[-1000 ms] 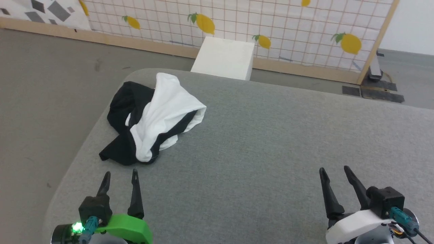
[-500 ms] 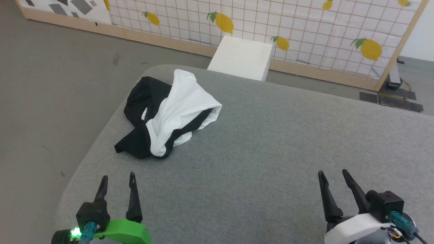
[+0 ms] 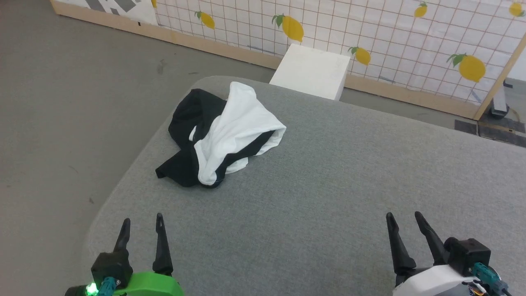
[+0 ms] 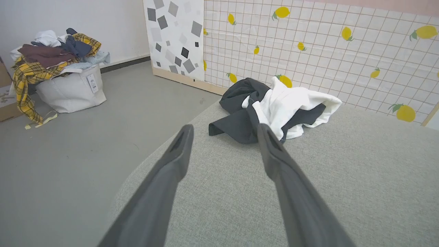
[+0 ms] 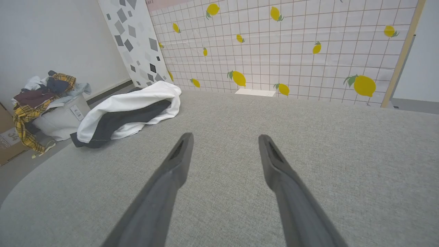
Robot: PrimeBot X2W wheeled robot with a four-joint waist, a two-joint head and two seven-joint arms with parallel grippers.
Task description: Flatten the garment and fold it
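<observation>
The garment (image 3: 224, 133) lies crumpled in a heap near the far left corner of the grey padded table (image 3: 328, 185), white cloth bunched over black. It also appears ahead of the left fingers (image 4: 274, 106) and to the upper left in the right wrist view (image 5: 127, 111). My left gripper (image 3: 141, 222) hovers open at the table's near left, well short of the heap, nothing between its fingers. My right gripper (image 3: 404, 220) is open too, at the near right, far from the cloth and empty.
A white box (image 3: 312, 72) stands on the floor behind the table, before a lemon-print grid screen (image 3: 370, 37). A basket heaped with clothes (image 4: 58, 72) sits on the grey floor to the left. The table's rounded left edge runs close to my left gripper.
The camera has turned left, so the whole scene has slid right in the head view. The heap looks unchanged and both grippers stay open near the bottom edge.
</observation>
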